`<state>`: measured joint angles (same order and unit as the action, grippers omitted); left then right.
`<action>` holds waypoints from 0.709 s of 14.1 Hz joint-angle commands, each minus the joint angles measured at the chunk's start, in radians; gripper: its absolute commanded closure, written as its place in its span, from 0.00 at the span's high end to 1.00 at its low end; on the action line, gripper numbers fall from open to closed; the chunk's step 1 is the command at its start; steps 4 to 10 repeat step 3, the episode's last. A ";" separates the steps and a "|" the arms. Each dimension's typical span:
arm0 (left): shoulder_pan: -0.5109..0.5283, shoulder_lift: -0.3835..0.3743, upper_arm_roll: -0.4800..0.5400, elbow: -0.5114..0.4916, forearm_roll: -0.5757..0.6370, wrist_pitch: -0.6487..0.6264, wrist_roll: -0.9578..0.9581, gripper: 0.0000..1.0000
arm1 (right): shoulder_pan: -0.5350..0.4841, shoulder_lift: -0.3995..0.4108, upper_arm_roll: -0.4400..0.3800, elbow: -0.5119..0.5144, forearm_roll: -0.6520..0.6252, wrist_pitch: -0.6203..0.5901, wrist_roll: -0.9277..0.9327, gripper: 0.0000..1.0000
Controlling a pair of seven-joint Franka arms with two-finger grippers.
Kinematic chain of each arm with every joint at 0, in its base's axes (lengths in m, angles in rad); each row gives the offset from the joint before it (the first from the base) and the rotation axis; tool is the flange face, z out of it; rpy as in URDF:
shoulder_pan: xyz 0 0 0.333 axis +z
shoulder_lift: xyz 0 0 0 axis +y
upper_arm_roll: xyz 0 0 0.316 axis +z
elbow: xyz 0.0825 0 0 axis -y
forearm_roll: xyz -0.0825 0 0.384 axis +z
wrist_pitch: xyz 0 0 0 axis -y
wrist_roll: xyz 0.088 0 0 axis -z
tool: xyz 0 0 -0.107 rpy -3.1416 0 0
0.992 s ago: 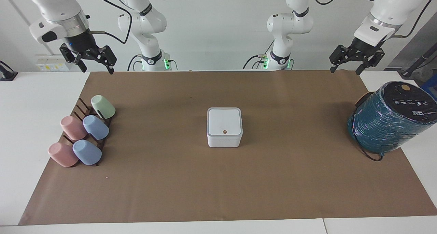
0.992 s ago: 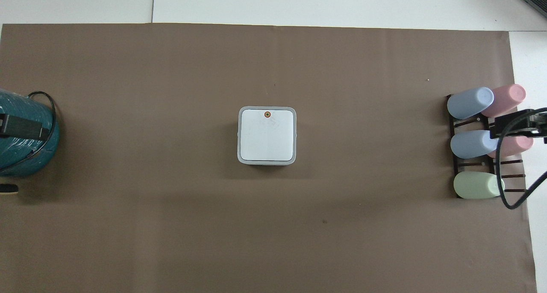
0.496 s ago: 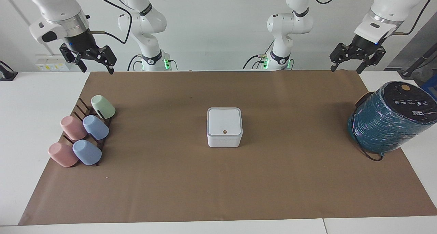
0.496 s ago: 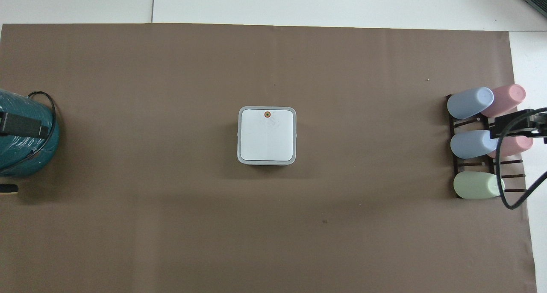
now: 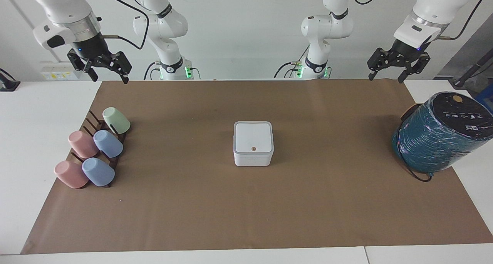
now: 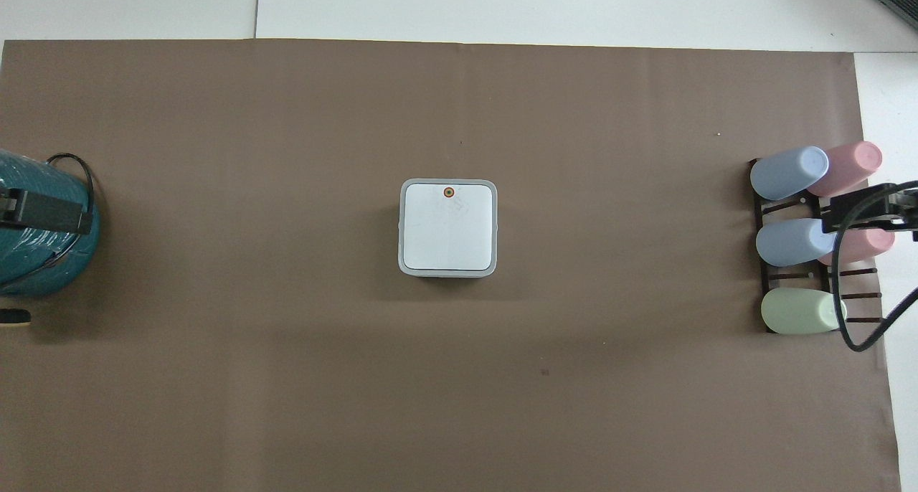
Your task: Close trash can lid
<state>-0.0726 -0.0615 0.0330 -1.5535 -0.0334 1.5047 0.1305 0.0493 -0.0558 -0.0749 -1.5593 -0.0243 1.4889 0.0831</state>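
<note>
Hovering wide-open and empty, our left pincer (image 5: 385,69) and right pincer (image 5: 104,69) flank the trash can (image 5: 253,156), mid-counter (image 5: 238,214). Its lid (image 5: 253,137) lies flat, apparently closed; pressing further could shove the light can sideways.

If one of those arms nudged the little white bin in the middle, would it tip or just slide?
The bin would probably slide: it looks squat and flat-bottomed on smooth brown paper. It seems light plastic, so a gentle push might move it. Its lid lies flat, so it should stay closed.
</note>
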 commanded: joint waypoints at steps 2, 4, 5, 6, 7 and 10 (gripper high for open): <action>0.019 0.006 -0.015 0.020 -0.016 -0.027 -0.005 1.00 | -0.006 -0.016 0.006 -0.013 0.018 -0.010 0.006 1.00; 0.020 0.005 -0.015 0.016 -0.017 -0.027 -0.005 1.00 | -0.006 -0.016 0.006 -0.013 0.018 -0.010 0.006 1.00; 0.020 0.005 -0.015 0.016 -0.017 -0.027 -0.005 1.00 | -0.006 -0.016 0.006 -0.013 0.018 -0.010 0.006 1.00; 0.020 0.005 -0.015 0.016 -0.017 -0.027 -0.005 1.00 | -0.006 -0.016 0.006 -0.013 0.018 -0.010 0.006 1.00; 0.020 0.005 -0.015 0.016 -0.017 -0.027 -0.005 1.00 | -0.006 -0.016 0.006 -0.013 0.018 -0.010 0.006 1.00; 0.020 0.005 -0.015 0.016 -0.017 -0.027 -0.005 1.00 | -0.006 -0.016 0.006 -0.013 0.018 -0.010 0.006 1.00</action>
